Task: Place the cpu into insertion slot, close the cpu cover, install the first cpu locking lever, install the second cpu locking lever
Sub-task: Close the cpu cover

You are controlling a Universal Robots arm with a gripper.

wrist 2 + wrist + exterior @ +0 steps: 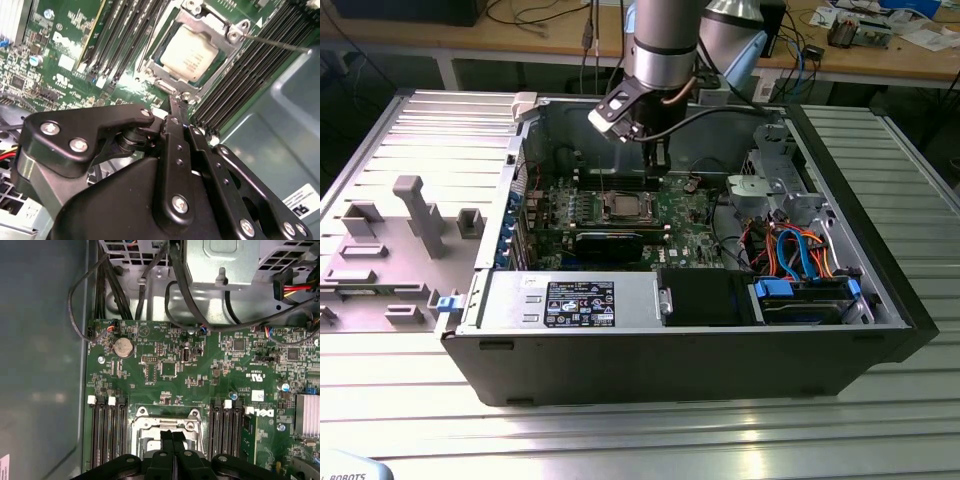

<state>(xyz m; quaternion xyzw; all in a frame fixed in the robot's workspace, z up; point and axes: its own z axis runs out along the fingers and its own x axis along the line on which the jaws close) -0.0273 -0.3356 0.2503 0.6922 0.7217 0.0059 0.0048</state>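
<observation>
The cpu (189, 52) shows its dull silver top inside the insertion slot (151, 66) on the green board. The silvery cpu cover (227, 56) lies flat around it as a frame. From the socket's corner a thin wire lever (277, 44) sticks out over the memory slots. My gripper (177, 103) is shut with nothing between its black fingers, and its tips hang just above the socket's edge. In the first wrist view the gripper (172, 434) covers the middle of the socket frame (141, 423). In the exterior view the gripper (658, 163) hangs just behind the cpu (623, 206), inside the open case.
Black memory slots (107, 432) flank the socket on both sides. A heatsink-like black block (608, 243) lies in front of it. Drive cage and coloured cables (790, 250) fill the exterior view's right. The case wall (40, 365) stands close by. A grey fixture plate (390, 240) lies outside.
</observation>
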